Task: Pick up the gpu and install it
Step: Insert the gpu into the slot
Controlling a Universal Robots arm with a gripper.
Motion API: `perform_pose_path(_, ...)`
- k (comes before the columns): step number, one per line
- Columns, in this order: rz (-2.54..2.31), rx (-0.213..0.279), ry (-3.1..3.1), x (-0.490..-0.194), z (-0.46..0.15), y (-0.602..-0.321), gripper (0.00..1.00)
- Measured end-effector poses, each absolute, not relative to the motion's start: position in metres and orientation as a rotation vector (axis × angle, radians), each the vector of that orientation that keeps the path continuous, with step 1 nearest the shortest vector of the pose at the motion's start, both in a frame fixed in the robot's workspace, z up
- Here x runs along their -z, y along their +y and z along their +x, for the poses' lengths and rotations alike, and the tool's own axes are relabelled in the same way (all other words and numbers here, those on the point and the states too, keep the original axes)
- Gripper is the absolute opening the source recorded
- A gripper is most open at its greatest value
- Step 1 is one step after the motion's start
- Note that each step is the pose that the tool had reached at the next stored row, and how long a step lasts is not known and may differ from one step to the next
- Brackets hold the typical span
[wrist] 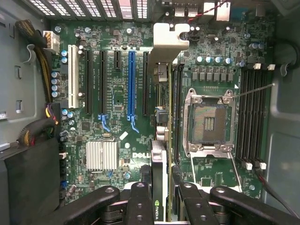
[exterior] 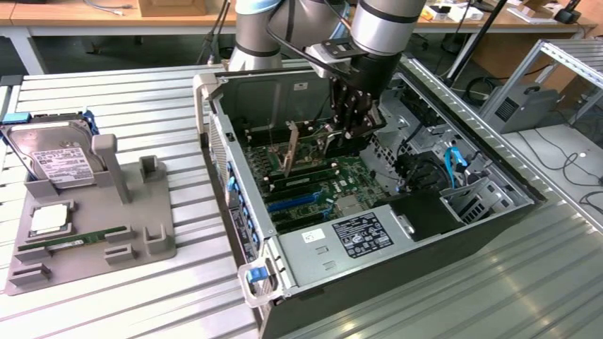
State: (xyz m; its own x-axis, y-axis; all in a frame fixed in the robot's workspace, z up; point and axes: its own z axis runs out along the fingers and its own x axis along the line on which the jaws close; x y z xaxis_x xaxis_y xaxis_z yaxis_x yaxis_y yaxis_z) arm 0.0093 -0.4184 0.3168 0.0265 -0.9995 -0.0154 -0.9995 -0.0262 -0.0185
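Clamping the gpu [wrist: 159, 164] edge-on, the tool [wrist: 163, 197] hangs inside the case [exterior: 264, 92], seemingly just above the slots [wrist: 131, 79].

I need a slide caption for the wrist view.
The gripper holds the gpu edge-on above the motherboard inside the open computer case.

The arm [exterior: 385, 25] reaches down steeply from the top of the exterior view. Its thick silver last segment runs into a black wrist [exterior: 366, 67] with the gripper [exterior: 351, 126] pointing almost straight down below it, and its grey base column [exterior: 256, 32] stands upright just to the exterior view's left. The gripper's black fingers [wrist: 139, 204] stand partly closed, one set on each side, and pinch the gpu [wrist: 159, 164] edge-on between them, so the jaws grip it upright rather than meet.
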Motion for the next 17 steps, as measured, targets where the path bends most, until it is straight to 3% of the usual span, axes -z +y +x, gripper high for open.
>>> perform_pose_path(17,-2.233,0.003,2.175,-0.3122,0.0093,-0.4184,0.27)
